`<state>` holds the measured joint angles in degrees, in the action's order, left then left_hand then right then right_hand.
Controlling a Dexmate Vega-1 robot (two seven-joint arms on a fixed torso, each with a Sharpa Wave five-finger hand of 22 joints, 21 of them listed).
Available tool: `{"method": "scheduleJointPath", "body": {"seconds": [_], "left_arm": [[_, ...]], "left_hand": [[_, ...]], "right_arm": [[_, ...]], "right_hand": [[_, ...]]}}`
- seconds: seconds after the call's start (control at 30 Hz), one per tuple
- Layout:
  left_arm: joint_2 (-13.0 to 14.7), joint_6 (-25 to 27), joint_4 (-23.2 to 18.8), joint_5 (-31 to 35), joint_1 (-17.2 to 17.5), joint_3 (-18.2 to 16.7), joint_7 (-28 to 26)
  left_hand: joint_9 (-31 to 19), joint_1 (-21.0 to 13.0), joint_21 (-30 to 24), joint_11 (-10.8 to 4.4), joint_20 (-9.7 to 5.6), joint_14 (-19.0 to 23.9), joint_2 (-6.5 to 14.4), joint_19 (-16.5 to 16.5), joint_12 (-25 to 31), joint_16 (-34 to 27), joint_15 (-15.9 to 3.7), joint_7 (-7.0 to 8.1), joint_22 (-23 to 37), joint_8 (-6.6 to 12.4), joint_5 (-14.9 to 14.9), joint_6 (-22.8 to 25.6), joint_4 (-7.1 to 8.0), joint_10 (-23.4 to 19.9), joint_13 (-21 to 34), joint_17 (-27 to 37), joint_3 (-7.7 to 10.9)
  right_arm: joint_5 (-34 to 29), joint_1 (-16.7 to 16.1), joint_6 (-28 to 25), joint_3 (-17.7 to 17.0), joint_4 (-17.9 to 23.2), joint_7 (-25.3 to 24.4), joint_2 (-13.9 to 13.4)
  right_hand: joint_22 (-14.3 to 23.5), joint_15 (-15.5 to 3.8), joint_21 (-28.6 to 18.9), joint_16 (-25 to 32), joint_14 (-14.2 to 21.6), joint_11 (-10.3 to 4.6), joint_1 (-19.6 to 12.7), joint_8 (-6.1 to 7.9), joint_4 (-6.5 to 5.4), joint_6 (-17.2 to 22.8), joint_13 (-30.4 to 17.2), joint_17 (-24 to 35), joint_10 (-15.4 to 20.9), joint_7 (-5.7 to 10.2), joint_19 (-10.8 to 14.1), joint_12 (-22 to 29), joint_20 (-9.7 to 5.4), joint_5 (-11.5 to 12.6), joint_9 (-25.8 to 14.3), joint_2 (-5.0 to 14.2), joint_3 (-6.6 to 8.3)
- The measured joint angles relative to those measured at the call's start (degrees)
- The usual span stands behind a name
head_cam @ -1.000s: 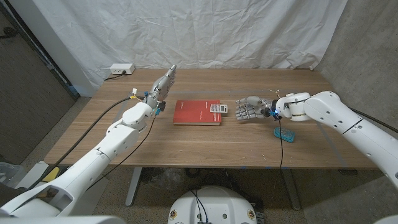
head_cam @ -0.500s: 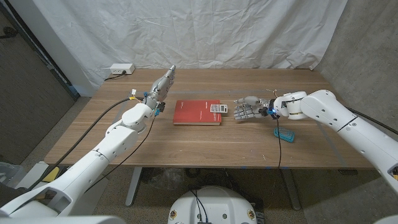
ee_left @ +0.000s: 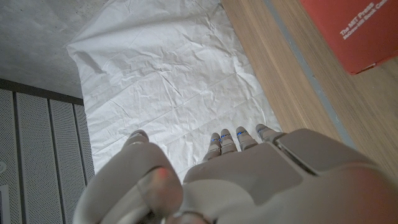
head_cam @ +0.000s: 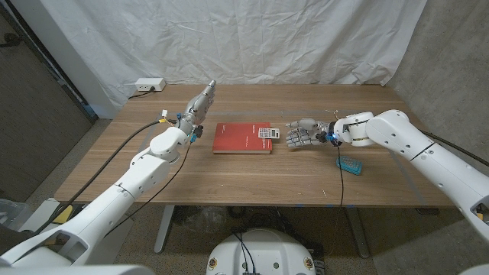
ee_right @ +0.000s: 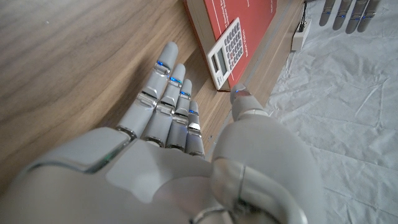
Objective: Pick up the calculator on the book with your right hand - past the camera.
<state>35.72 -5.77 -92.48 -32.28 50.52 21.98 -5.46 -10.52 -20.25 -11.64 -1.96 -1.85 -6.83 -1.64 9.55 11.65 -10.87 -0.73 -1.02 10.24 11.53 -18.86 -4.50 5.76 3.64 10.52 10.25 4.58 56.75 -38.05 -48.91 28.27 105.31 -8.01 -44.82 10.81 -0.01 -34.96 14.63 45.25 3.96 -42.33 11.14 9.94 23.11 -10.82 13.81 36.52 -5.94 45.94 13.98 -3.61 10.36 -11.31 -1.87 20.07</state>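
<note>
Your right hand (head_cam: 303,134) sits just beside the red book (head_cam: 242,138), fingers (ee_right: 163,99) close together and holding nothing; the calculator (head_cam: 266,133) lies on the book's corner nearest that hand, untouched. Your left hand (head_cam: 200,101) stands with straightened fingers, empty

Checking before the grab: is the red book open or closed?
Closed. The book lies flat, red cover up, with the calculator resting on its corner nearest the right hand.
</note>
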Motion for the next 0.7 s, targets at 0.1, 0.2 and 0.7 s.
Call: {"method": "scheduleJointPath", "body": {"seconds": [0.1, 0.2, 0.7], "left_arm": [[-0.02, -0.24, 0.0, 0.0, 0.2, -0.06, -0.02], [-0.03, -0.5, 0.0, -0.01, 0.4, -0.15, -0.05], [-0.06, -0.86, -0.01, -0.29, 0.85, -0.4, -0.17]], "left_hand": [[0.0, 0.0, 0.0, 0.0, 0.0, 0.0, 0.0, 0.0, 0.0, 0.0, 0.0, 0.0, 0.0, 0.0, 0.0, 0.0, 0.0, 0.0, 0.0, 0.0, 0.0], [0.0, -0.03, 0.0, 0.0, 0.0, 0.0, 0.03, 0.0, 0.0, 0.0, 0.0, 0.0, 0.0, 0.0, 0.0, 0.0, 0.0, 0.0, 0.0, 0.0, 0.0], [0.0, -0.22, 0.1, 0.0, 0.0, -0.22, 0.22, 0.0, 0.0, 0.0, 0.22, 0.0, 0.0, 0.0, 0.0, 0.0, -0.18, 0.0, 0.0, 0.0, -0.18]], "right_arm": [[-0.15, 0.28, -0.73, 0.2, 0.31, -0.9, 0.37], [-0.31, 0.61, -1.49, 0.44, 0.46, -1.59, 0.79], [-1.07, 2.55, -4.77, 1.86, 0.62, -3.56, 2.45]], "right_hand": [[0.0, 0.0, -0.1, 0.0, 0.0, -0.31, 0.0, 0.0, 0.07, 0.0, 0.0, 0.25, 0.31, 0.0, 0.29, 0.12, -0.29, 0.0, 0.0, 0.0, -0.41], [0.0, 0.0, -0.1, 0.22, 0.0, -0.42, 0.0, 0.0, -0.16, 0.0, 0.0, 0.45, 0.43, 0.0, 0.3, 0.22, -0.29, 0.0, 0.0, 0.0, -0.64], [-0.01, 0.23, -0.44, 0.2, 0.22, -0.6, -0.25, -0.18, -0.63, -1.77, -0.27, 0.71, 0.63, 0.68, 0.72, 0.43, -0.1, 0.0, 0.0, -1.49, -1.59]]}}
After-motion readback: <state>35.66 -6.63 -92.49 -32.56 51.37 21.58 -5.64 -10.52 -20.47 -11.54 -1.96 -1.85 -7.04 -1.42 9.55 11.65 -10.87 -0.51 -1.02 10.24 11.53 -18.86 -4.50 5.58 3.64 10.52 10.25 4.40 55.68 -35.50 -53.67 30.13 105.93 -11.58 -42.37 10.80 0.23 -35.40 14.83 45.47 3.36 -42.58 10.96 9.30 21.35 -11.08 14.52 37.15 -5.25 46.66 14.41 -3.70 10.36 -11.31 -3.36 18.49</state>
